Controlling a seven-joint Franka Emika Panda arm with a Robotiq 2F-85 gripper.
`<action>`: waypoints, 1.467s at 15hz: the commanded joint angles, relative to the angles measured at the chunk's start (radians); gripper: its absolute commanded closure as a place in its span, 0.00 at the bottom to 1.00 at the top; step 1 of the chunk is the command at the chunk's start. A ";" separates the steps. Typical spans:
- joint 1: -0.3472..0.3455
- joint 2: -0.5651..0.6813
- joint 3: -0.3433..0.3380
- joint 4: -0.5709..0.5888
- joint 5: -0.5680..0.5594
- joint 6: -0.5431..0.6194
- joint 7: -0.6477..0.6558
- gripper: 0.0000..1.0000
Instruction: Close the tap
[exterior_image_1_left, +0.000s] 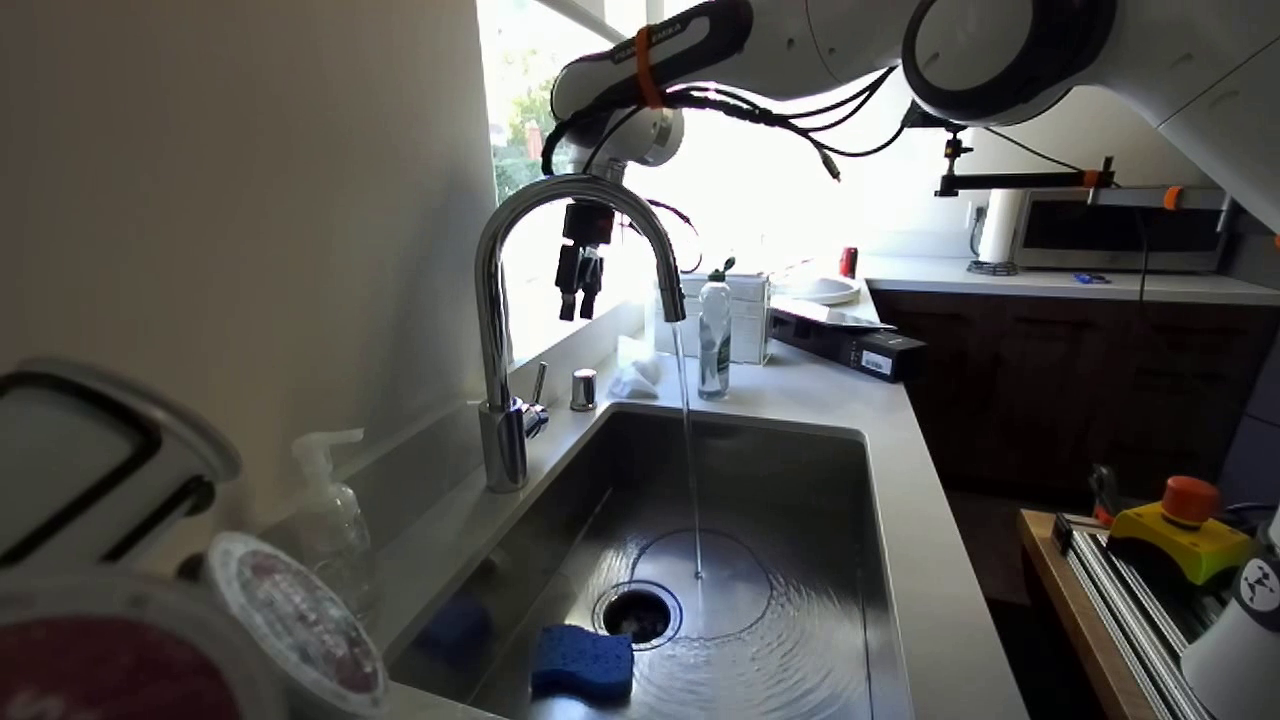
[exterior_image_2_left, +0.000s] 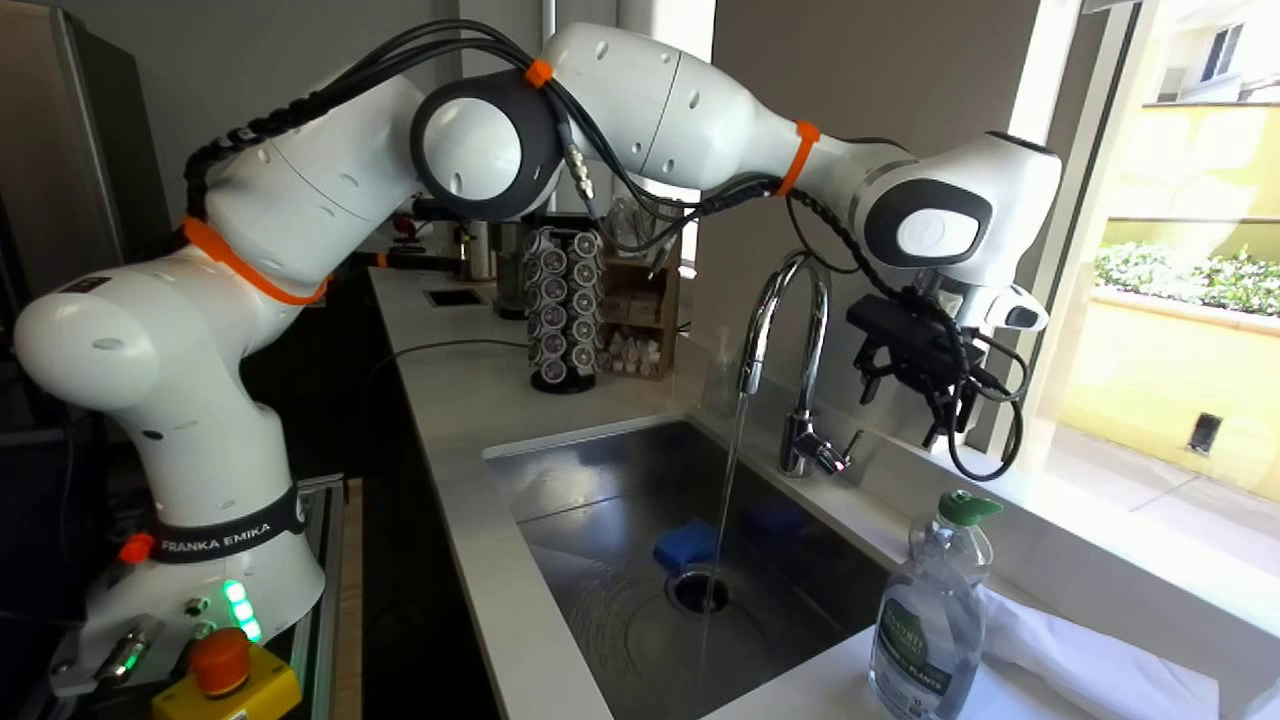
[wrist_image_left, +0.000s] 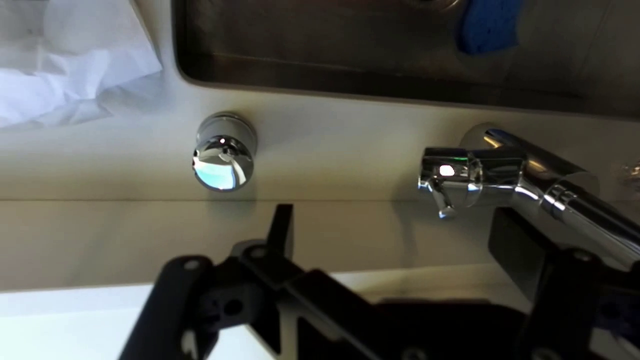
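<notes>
The tap (exterior_image_1_left: 494, 360) is a tall chrome faucet with an arched spout beside the sink, and it also shows in an exterior view (exterior_image_2_left: 808, 375). Water runs from its spout into the sink. Its small side lever (exterior_image_1_left: 541, 384) points up in both exterior views. In the wrist view the lever (wrist_image_left: 442, 201) lies ahead of the fingertips, sideways within their span and closer to the right finger. My gripper (exterior_image_2_left: 902, 415) is open and empty, above the lever and toward the window. It hangs pointing down (exterior_image_1_left: 578, 308). Its wide-spread fingers show in the wrist view (wrist_image_left: 393, 215), touching nothing.
A small chrome fitting (wrist_image_left: 225, 152) stands beside the tap on the counter. A clear soap bottle (exterior_image_2_left: 930, 620) and white crumpled paper or cloth (wrist_image_left: 75, 65) are near the sink's end. A blue sponge (exterior_image_1_left: 583, 663) lies in the steel sink (exterior_image_1_left: 885, 560). The window sill runs behind the gripper.
</notes>
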 joint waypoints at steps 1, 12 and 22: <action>0.012 0.058 -0.015 0.048 -0.015 -0.003 0.035 0.00; 0.021 0.070 0.036 0.038 0.016 -0.025 0.050 0.00; 0.027 0.072 0.066 0.027 0.018 -0.017 0.053 0.29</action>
